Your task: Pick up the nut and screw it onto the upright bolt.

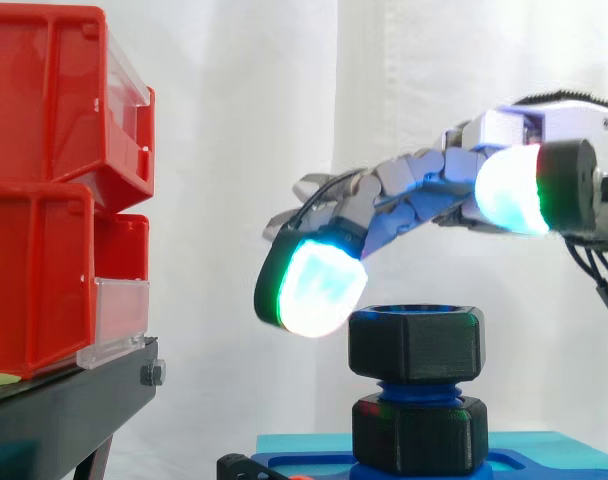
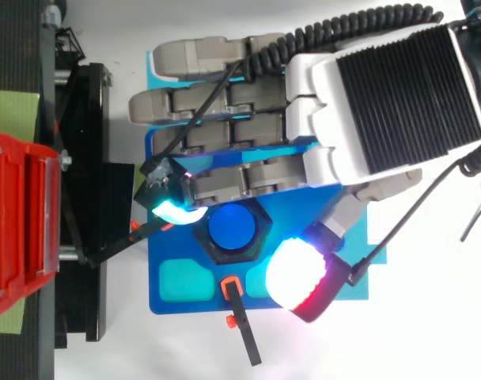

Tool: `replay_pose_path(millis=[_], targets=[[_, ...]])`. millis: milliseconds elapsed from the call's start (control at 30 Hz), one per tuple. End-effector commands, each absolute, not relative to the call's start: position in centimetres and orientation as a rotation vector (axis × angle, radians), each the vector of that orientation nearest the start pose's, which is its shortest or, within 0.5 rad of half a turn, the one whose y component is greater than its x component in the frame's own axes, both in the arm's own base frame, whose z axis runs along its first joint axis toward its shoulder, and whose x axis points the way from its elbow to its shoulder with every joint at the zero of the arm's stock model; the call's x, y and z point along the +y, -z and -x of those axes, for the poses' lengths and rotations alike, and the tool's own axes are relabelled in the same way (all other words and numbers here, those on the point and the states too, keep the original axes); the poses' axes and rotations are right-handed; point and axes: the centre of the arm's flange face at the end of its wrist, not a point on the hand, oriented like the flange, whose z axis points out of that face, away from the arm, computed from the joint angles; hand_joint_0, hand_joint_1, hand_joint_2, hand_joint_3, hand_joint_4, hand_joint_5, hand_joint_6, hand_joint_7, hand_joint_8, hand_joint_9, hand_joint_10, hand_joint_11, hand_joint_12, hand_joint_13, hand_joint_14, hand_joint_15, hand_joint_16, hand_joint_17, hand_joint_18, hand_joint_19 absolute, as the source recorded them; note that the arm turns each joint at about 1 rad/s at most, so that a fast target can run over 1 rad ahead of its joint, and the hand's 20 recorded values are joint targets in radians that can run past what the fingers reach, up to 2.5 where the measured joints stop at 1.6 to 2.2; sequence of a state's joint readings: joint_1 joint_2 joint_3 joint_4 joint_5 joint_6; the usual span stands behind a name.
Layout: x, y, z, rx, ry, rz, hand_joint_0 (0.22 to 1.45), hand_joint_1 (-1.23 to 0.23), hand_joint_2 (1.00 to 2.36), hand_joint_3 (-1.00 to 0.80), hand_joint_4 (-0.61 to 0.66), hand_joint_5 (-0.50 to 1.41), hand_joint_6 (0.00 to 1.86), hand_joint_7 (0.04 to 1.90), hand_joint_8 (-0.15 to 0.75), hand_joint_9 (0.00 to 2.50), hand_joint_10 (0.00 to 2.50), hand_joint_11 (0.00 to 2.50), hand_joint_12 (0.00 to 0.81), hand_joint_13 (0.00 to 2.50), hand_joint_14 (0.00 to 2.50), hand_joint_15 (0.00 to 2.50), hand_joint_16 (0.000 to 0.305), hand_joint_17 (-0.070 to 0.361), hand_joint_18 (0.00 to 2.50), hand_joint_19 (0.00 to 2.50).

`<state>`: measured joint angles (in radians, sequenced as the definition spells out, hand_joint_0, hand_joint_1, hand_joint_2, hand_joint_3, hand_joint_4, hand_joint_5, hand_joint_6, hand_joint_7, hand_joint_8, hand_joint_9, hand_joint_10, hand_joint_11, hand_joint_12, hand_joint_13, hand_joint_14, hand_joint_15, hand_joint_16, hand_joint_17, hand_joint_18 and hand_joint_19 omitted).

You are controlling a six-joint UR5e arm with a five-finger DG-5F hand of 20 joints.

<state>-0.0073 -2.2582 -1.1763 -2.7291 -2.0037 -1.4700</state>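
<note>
Nut sits on bolt, axis vertical. My hand hovers just above the nut, fingers spread wide, pads flanking it, gripping nothing.

Close level side, overhead top; shared nut

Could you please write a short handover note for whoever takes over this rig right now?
Hand: open, holding nothing, hovering over the bolt with one fingertip pad close beside the nut.
Nut: sits on top of the upright blue bolt; thread shows between it and a lower black hex piece.
Done: nut is on the bolt.
Left: probably screwing it further down; thread depth unclear.
</note>
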Motion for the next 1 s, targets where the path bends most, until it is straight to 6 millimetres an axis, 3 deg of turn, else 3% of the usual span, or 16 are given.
replay_pose_path(millis=[0,200,633,967], targets=[[-9.9,-28.1,-75.1,1.439,-0.409,0.264,0.50,-0.03,1.00,-0.50,0.20,-0.11,0.50,0.71,0.194,0.43,0.00,0.00,0.325,0.09,0.00,0.00,0.038,0.084,0.00,0.00],[-9.9,-28.1,-75.0,1.441,-0.421,0.260,0.50,-0.03,1.00,-0.50,0.21,-0.10,0.50,0.77,0.209,0.44,0.00,0.00,0.326,0.11,0.00,0.00,0.038,0.085,0.00,0.00],[-10.0,-27.7,-74.9,1.456,-0.414,0.261,0.52,-0.10,1.00,-0.50,0.21,-0.04,0.50,1.27,0.243,0.58,0.00,0.00,0.315,0.25,0.00,0.00,0.035,0.078,0.00,0.00],[-12.1,-27.7,-74.3,1.464,-0.407,0.261,0.53,-0.14,1.00,-0.50,0.19,-0.01,0.50,1.44,0.245,0.66,0.00,0.00,0.295,0.32,0.00,0.00,0.031,0.070,0.00,0.00]])
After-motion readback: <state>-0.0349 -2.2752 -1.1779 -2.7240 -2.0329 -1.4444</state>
